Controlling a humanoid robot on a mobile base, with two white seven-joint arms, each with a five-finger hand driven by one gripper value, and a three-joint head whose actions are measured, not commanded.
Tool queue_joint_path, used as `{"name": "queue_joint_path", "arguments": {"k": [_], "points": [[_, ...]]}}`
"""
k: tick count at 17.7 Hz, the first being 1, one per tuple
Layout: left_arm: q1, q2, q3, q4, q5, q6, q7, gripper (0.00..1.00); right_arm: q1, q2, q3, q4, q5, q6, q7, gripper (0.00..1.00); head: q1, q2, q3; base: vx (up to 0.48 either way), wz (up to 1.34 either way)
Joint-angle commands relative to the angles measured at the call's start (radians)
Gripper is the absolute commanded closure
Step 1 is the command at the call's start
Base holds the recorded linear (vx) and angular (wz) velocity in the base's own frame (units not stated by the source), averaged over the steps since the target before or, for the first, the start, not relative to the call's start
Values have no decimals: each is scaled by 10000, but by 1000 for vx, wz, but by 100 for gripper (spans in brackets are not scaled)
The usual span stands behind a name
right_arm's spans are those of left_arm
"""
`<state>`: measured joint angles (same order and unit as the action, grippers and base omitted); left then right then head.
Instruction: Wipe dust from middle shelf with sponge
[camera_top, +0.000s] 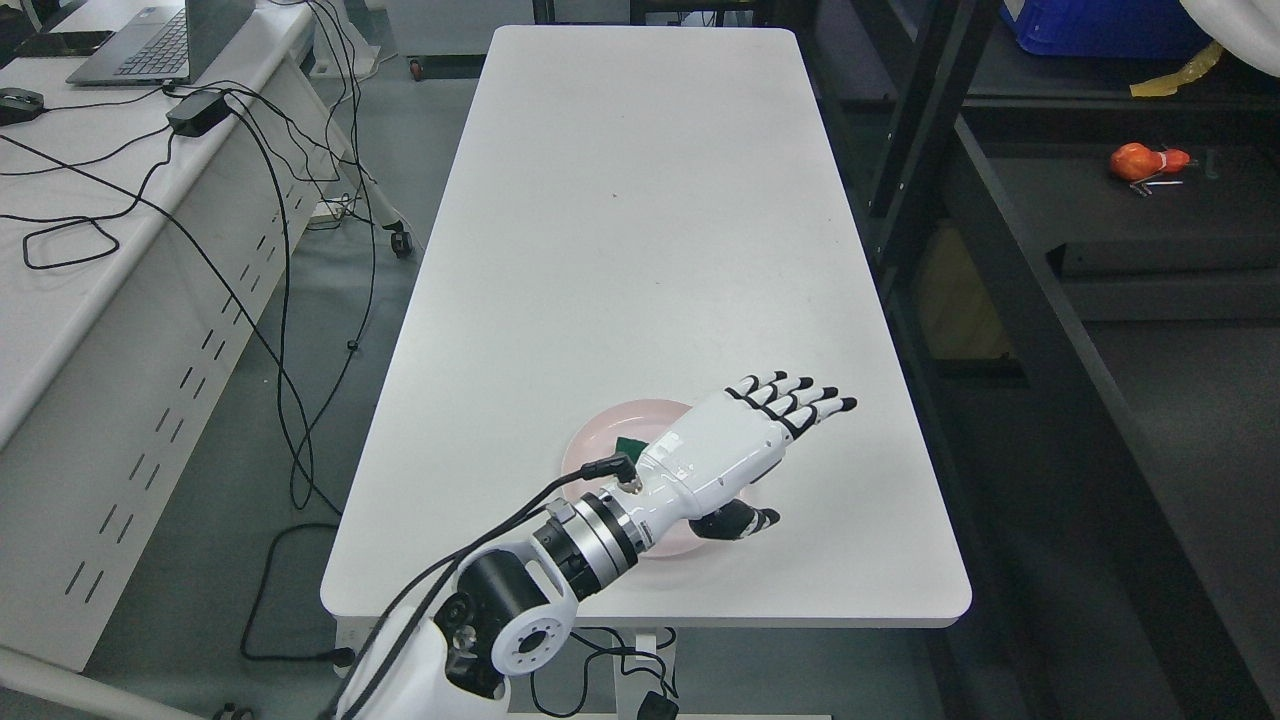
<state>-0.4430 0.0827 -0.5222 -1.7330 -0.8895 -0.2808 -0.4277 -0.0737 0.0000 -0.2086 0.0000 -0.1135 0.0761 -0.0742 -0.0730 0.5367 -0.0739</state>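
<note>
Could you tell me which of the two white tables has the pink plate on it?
The long central table, under the left robot hand, carries the pink plate; the left-side desk holds a laptop and cables.

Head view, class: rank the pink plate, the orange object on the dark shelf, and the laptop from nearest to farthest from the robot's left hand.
1. Pink plate: directly under the left hand, on the white table.
2. Orange object: on the dark shelf, upper right.
3. Laptop: on the side desk, far upper left.

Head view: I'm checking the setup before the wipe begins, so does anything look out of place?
Only loose black cables trailing off the left desk. The left robot hand hovers open over the round pink plate with something green on it.
</note>
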Motion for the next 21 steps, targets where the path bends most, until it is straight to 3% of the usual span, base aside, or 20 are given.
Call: {"name": "queue_joint_path", "arguments": {"k": [1, 3, 7, 10, 13, 21], "points": [[-1200, 2302, 1982, -219, -2, -2954, -3276, 4, 1, -175, 0, -175, 0, 6, 5, 0, 0, 0, 0, 0, 0], [-1093, 2454, 2474, -265, -17, -3465, -4034, 4, 1, -175, 0, -175, 0, 6, 5, 0, 0, 0, 0, 0, 0], [-1215, 3681, 3471, -219, -2, -3634, -4052, 4, 1, -175, 0, -175, 0, 6, 5, 0, 0, 0, 0, 0, 0], [-1231, 3821, 4056, 25, -17, -3850, -4068, 4, 1, -175, 0, -175, 0, 6, 5, 0, 0, 0, 0, 0, 0], [-1398, 3622, 3920, 637, -185, -3865, -3975, 7, 1, -175, 15, -175, 0, 6, 5, 0, 0, 0, 0, 0, 0], [-2504, 2119, 2909, 2158, -1550, -3865, -3225, 7, 1, -175, 0, -175, 0, 6, 5, 0, 0, 0, 0, -3, 0]]}}
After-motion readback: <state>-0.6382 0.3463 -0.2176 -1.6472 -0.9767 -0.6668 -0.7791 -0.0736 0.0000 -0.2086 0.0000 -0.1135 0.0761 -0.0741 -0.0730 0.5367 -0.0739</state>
